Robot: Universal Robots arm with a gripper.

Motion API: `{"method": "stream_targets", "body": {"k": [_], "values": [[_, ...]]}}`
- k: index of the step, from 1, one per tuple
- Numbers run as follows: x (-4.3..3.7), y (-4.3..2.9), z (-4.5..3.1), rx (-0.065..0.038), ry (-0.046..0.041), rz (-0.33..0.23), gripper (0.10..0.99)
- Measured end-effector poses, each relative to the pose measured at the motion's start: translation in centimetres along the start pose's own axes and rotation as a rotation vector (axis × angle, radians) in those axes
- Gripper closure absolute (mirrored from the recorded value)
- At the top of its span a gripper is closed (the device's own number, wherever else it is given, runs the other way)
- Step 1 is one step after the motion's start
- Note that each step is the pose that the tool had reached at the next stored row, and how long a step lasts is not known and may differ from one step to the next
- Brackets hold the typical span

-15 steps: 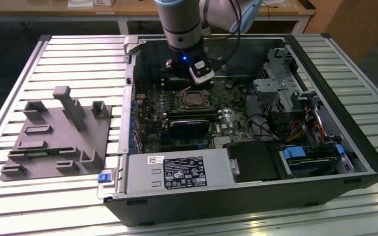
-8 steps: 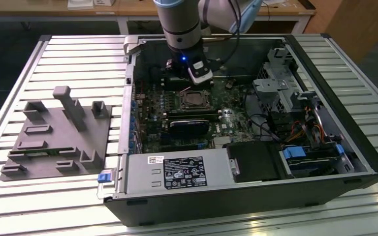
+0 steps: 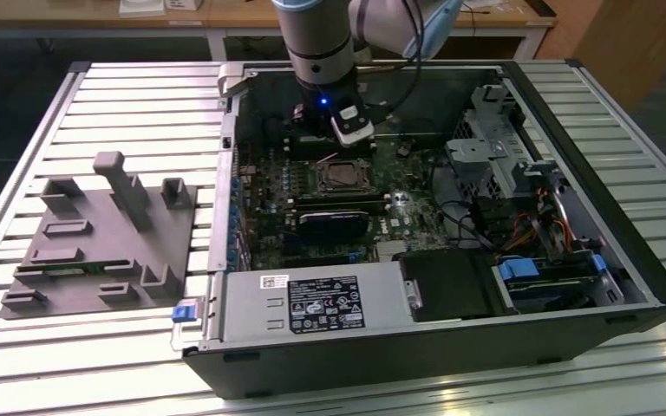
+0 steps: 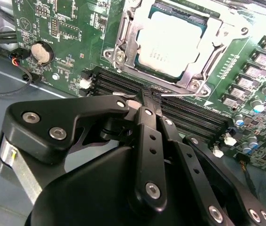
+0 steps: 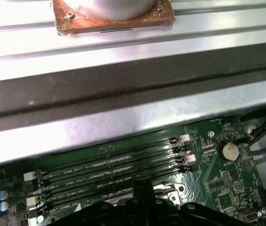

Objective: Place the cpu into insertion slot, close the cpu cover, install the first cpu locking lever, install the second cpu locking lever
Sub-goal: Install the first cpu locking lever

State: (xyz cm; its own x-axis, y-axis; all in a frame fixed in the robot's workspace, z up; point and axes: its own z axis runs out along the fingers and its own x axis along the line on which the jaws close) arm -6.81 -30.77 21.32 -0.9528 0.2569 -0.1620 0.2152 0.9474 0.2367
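Cpu [image 4: 170, 40] is sitting in the insertion slot [image 3: 322, 179], toward the table's [image 3: 114, 95] far edge, with the cpu cover [image 4: 126, 35] lying over it. You cannot tell whether the levers are latched. Your hand [image 4: 144, 98] is hovering just beside it, fingers pinched together, gripping nothing.

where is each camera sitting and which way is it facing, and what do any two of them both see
Exterior view: off the arm, high up, looking down into the computer case; the arm and gripper show, above the cpu.
Second wrist view: on the wrist, looking along the gripper at the cpu under the cpu cover.
First wrist view: on the wrist, looking over the memory slots toward the slatted table; the gripper shows.
Shared: both wrist views show the memory slots and coin battery.
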Motion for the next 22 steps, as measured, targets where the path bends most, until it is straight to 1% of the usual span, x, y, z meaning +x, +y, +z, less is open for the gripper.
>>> {"method": "stream_targets", "body": {"k": [2,4,5,7,10,11,18,22], "values": [[0.01,0.18,0.14,0.011,-0.0028,-0.001,0.980],[0.03,0.16,0.23,0.016,-0.0055,-0.001,0.980],[0.03,0.16,0.27,0.019,-0.0083,-0.002,0.980],[0.05,0.14,0.34,0.023,-0.0165,-0.003,0.980],[0.07,0.12,0.47,0.027,-0.0317,-0.005,0.980],[0.08,0.13,0.51,0.028,-0.0347,-0.006,0.980],[0.22,0.41,0.81,0.039,-0.0403,0.002,0.980],[0.25,0.44,0.95,0.048,-0.0492,0.037,0.980]]}}
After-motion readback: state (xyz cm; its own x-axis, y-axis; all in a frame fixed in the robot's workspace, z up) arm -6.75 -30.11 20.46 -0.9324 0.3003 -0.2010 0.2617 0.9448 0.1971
